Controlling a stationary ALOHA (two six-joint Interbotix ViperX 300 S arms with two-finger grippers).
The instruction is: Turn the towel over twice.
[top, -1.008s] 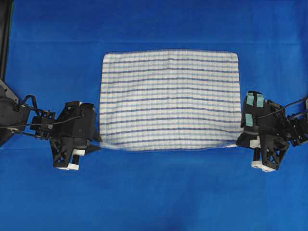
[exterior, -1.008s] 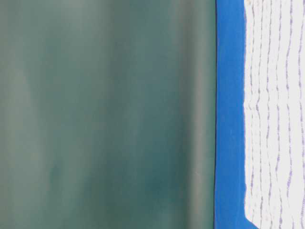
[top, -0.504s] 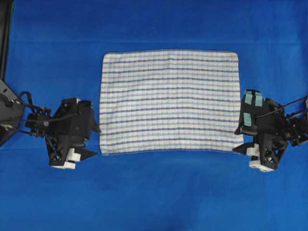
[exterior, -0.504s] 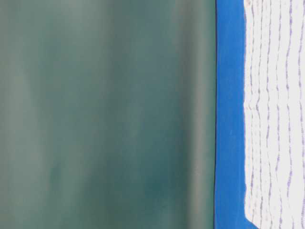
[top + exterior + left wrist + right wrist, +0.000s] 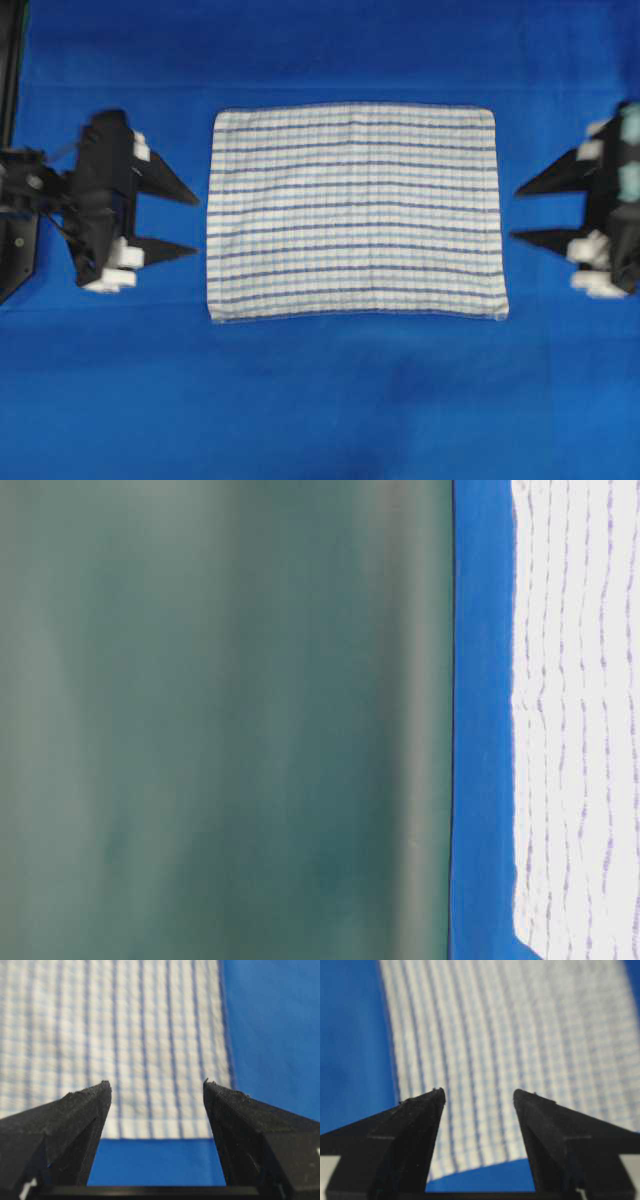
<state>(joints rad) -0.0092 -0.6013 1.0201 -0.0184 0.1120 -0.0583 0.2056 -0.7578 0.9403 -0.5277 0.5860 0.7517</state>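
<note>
The towel [image 5: 355, 212], white with thin blue stripes, lies flat and spread out in the middle of the blue sheet [image 5: 320, 400]. My left gripper [image 5: 197, 226] hovers just off its left edge, open, fingers pointing at the cloth and holding nothing. Off the right edge my right gripper [image 5: 514, 214] mirrors it, open and empty. In the left wrist view the towel [image 5: 125, 1035] lies beyond the spread fingertips of the left gripper [image 5: 156, 1085], with blue sheet between. The right wrist view has the towel [image 5: 510, 1035] ahead of the right gripper [image 5: 478, 1091]. At table level the towel [image 5: 580, 720] lies flat.
The blue sheet covers the whole table around the towel, with wide room in front and behind. A black frame post [image 5: 10, 80] stands at the far left edge. A plain green backdrop [image 5: 220, 720] rises behind the table.
Both grippers have opened and let go of the towel's near corners, then drawn back toward the middle of its sides. The near edge has settled flat.
</note>
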